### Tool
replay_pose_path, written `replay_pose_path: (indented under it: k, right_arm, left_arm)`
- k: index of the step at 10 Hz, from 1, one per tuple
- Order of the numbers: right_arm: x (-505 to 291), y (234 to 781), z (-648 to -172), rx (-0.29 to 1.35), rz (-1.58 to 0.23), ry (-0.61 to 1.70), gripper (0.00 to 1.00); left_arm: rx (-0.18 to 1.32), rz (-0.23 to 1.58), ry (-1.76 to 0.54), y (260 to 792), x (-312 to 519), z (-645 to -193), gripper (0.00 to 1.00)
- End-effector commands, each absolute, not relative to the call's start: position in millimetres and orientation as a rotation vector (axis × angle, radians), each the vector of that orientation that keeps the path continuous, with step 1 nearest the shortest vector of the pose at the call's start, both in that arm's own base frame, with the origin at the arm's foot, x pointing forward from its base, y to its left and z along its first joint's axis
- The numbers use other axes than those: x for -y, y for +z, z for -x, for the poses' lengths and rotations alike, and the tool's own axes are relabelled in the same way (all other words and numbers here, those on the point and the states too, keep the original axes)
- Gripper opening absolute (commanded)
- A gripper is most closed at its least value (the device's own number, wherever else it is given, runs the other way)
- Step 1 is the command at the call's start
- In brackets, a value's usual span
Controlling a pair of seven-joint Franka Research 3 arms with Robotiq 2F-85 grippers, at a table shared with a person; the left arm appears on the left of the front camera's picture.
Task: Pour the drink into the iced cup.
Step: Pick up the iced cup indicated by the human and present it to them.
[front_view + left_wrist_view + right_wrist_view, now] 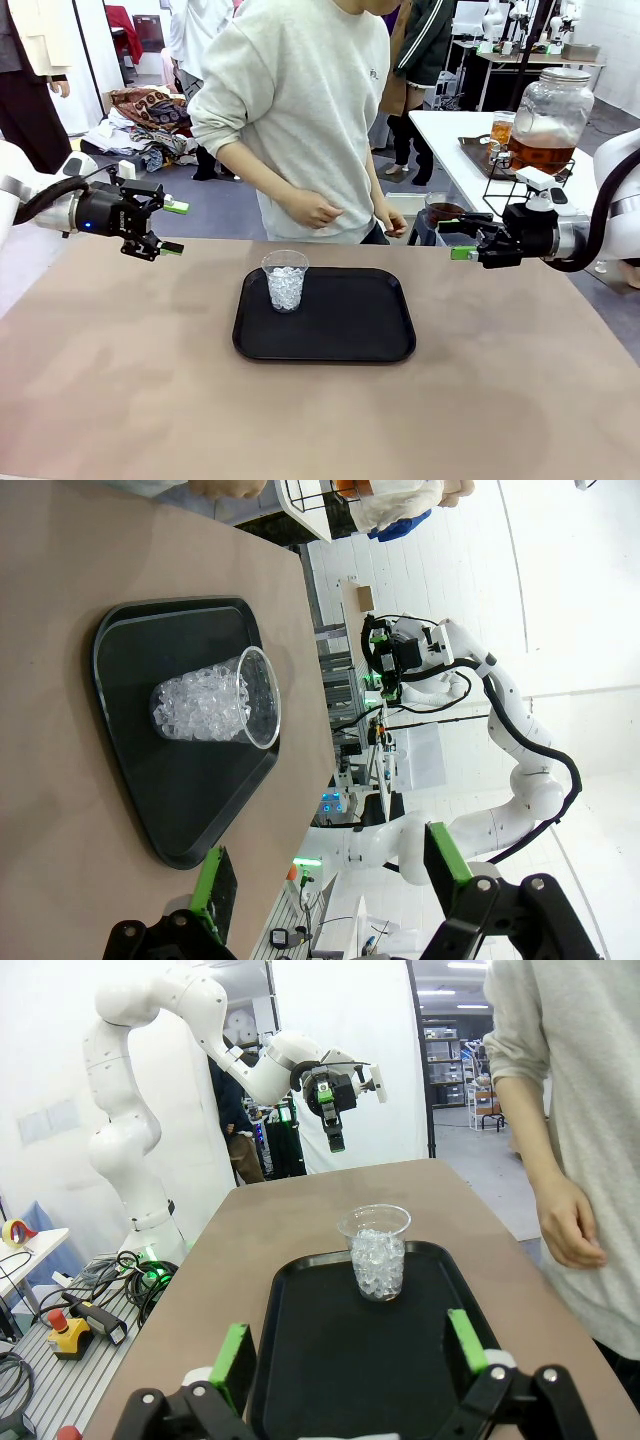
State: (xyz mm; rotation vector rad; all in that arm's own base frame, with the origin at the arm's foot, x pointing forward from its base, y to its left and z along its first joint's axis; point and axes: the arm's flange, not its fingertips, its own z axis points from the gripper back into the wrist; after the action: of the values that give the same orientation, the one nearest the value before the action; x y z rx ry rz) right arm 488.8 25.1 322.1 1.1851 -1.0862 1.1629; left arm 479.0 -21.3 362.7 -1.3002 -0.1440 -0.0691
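A clear plastic cup (286, 281) full of ice stands upright on the left part of a black tray (350, 340) at the table's middle. The amber drink (541, 152) sits in a large glass dispenser jar (552, 105) with a metal lid, on a white side table at the back right. My left gripper (171, 228) hovers open at the left, above the table. My right gripper (458, 238) hovers open at the right. The iced cup (215, 700) lies beyond my open left gripper (330, 880). In the right wrist view the cup (375, 1250) stands past my open right gripper (348, 1350).
A person in a grey sweatshirt (300, 110) stands at the far edge behind the tray, hands (315, 210) held low and empty. A second glass of amber liquid (502, 130) and a wire rack (520, 185) stand by the jar. Bare brown tabletop (120, 380) surrounds the tray.
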Motion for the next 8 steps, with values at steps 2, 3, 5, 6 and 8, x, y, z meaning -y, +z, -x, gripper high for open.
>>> replay_pose_path:
  k: [2,3,5,6,8]
  right_arm:
    - [-26.5,325.1,-490.0,1.086,-1.183,1.169,1.0]
    - [-26.5,325.1,-490.0,1.086,-1.183,1.169,1.0]
    - [-26.5,325.1,-490.0,1.086,-1.183,1.169,1.0]
    - [-26.5,325.1,-490.0,1.086,-1.183,1.169,1.0]
    - [-26.5,325.1,-490.0,1.086,-1.183,1.169,1.0]
  left_arm:
    - [0.161,1.311,-0.073,362.6,22.0,-478.1,1.0]
    - [0.161,1.311,-0.073,362.6,22.0,-478.1,1.0]
    - [0.161,1.311,-0.073,362.6,22.0,-478.1,1.0]
    - [0.161,1.311,-0.073,362.6,22.0,-478.1,1.0]
    - [0.161,1.311,-0.073,362.6,22.0,-478.1,1.0]
